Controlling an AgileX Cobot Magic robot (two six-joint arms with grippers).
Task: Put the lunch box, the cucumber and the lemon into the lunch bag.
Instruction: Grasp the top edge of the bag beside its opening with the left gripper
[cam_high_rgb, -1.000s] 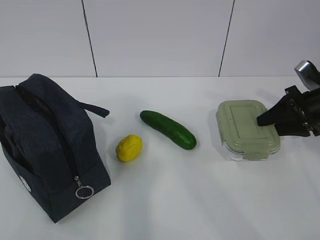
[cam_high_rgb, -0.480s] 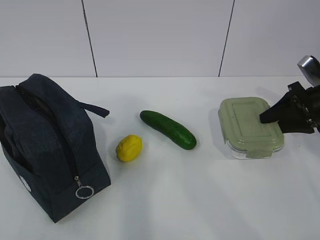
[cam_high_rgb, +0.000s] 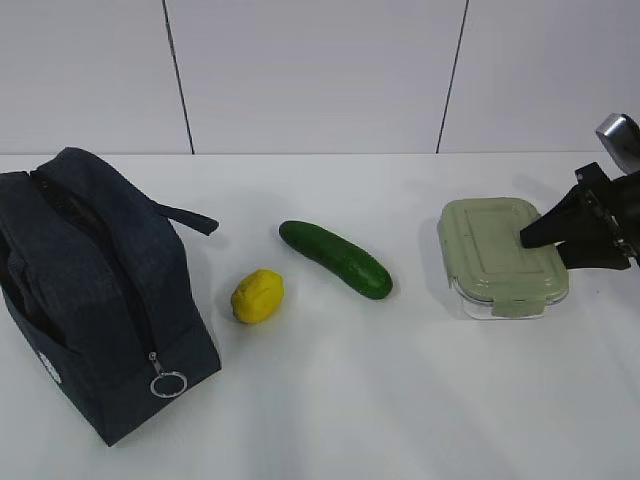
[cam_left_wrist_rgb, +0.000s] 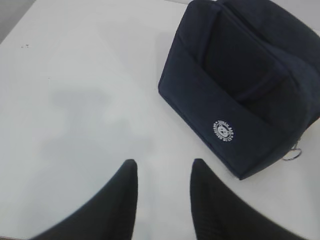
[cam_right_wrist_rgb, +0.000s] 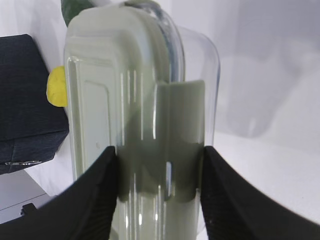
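A plain white tabletop (cam_high_rgb: 330, 400) runs back to a pale panelled wall (cam_high_rgb: 320, 70) with two dark seams. Nearest the exterior camera, at the left, stands the boxy dark navy fabric lunch bag (cam_high_rgb: 85, 290), a silver ring pull (cam_high_rgb: 168, 384) hanging low on its front corner; its top looks parted, though the inside cannot be seen from here. The left gripper (cam_left_wrist_rgb: 161, 200) hangs over bare table just beside the bag's logo end, its fingers partly apart and holding nothing.

A little further back lie the small bright yellow oval lemon (cam_high_rgb: 258, 296) and, just behind and to the right of it, the smooth dark green cucumber (cam_high_rgb: 335, 259) — near each other but not touching. Well to the right sits the rectangular clear glass lunch box (cam_high_rgb: 502, 256) with its pale sage-green clip lid.

The right gripper (cam_high_rgb: 545, 235) — one black finger on each side of the box's right end in the wrist view (cam_right_wrist_rgb: 159, 195) — appears closed across it at the clip. So the step in hand seems to be the first: taking the lunch box.

The next move calls for a firm, level lift and a long carry leftward, over the cucumber and lemon, to the bag's opening, which may need widening.
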